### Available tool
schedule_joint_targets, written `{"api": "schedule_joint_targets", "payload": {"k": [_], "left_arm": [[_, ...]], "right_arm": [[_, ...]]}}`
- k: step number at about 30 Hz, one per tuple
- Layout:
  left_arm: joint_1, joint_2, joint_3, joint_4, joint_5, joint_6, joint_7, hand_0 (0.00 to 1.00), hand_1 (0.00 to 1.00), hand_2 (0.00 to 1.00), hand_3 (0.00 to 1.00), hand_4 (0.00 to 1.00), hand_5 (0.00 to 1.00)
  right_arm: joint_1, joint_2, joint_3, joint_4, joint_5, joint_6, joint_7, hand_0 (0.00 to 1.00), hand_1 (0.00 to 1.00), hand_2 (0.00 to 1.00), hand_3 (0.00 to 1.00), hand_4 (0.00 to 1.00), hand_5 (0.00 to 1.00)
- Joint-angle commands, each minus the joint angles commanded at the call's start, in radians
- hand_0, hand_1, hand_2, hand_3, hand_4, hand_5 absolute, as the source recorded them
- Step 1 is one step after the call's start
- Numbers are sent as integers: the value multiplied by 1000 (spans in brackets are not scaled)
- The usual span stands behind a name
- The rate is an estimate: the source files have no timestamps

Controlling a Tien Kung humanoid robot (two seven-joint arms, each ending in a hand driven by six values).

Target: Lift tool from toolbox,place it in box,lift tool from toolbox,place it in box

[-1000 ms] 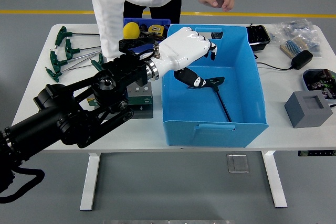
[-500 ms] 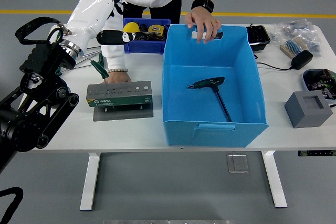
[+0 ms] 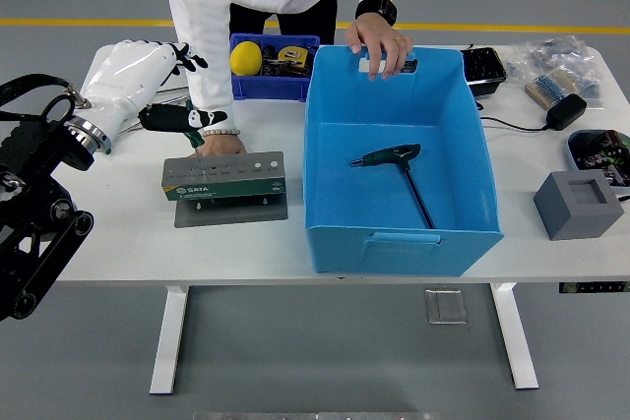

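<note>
Bright, even overhead light, and everything I see is sharp edge to edge with no motion blur. Shadows are soft: a faint one under the table (image 3: 551, 253) on the grey floor, another inside the blue box (image 3: 335, 204). A mild sheen sits on my white left hand (image 3: 133, 76); no harsh glare, no obvious edge distortion.

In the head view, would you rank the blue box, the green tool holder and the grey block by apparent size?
1. Blue box
2. Green tool holder
3. Grey block

One T-handle tool (image 3: 399, 166) in one blue box (image 3: 394, 233); one toolbox (image 3: 224, 177)
</note>
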Motion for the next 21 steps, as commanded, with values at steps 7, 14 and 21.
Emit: {"api": "schedule_joint_targets", "payload": {"k": [7, 14, 21], "left_arm": [[-100, 73, 159, 68, 0, -65, -50, 812, 877, 927, 750, 998, 610], [-166, 82, 257, 145, 0, -118, -48, 843, 909, 952, 669, 998, 634], [-208, 81, 300, 201, 0, -140, -60, 848, 908, 932, 641, 998, 631]], "right_arm": [[3, 0, -2, 0, 1, 1, -4, 607, 582, 681, 668, 876, 952], [6, -1, -2, 0, 4, 0, -3, 608, 581, 681, 667, 874, 951], [10, -3, -3, 0, 5, 0, -4, 609, 581, 681, 667, 872, 951]]}}
